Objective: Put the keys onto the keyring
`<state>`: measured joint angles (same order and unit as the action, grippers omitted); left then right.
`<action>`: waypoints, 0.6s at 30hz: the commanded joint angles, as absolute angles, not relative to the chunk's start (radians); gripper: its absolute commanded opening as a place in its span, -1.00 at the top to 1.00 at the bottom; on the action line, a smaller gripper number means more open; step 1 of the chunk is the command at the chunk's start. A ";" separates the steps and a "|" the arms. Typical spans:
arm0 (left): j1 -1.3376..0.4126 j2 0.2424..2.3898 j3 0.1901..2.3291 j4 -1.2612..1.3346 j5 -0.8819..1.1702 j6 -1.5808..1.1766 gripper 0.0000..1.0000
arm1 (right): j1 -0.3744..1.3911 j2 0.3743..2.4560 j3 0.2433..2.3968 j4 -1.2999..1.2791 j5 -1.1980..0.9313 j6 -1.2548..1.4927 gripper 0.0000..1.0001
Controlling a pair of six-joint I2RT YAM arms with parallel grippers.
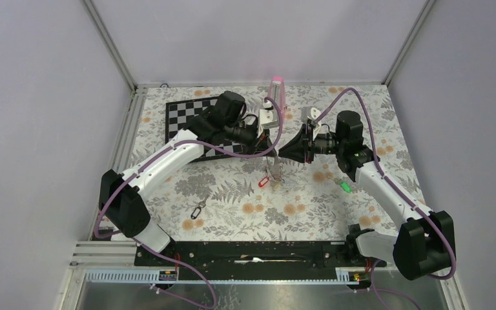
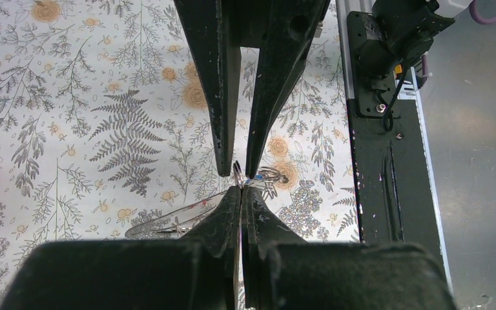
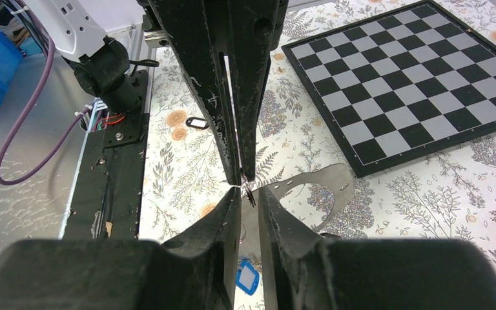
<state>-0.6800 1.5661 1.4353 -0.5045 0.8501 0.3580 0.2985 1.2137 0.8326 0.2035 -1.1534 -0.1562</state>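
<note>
My two grippers meet tip to tip above the middle of the table. My left gripper (image 1: 272, 150) (image 2: 241, 191) is shut on the keyring (image 2: 168, 217), a thin wire loop that hangs below it (image 1: 273, 169). My right gripper (image 1: 281, 153) (image 3: 250, 192) is closing, with a narrow gap left, around the top of the keyring; the blue key (image 3: 247, 278) hangs at the loop's low end. A red key (image 1: 263, 183) hangs by the loop's low end. A green key (image 1: 345, 186) lies on the cloth under the right arm. A black key (image 1: 197, 210) (image 3: 197, 123) lies front left.
A chessboard (image 1: 187, 119) (image 3: 413, 77) lies at the back left. A pink box (image 1: 276, 90) stands at the back wall behind the grippers. The black base rail (image 1: 252, 253) runs along the near edge. Metal frame posts bound the floral cloth.
</note>
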 commanded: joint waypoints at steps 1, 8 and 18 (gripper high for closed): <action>-0.683 1.553 1.475 -0.466 0.849 0.351 1.00 | 0.312 1.218 0.830 0.229 -1.172 -0.161 0.56; -0.683 1.557 1.477 -0.466 0.858 0.351 1.00 | 0.319 1.229 0.824 0.282 -1.172 -0.108 0.92; -0.528 1.490 1.378 -0.212 1.103 0.158 -0.06 | 0.309 1.228 0.828 0.698 -1.170 0.359 1.00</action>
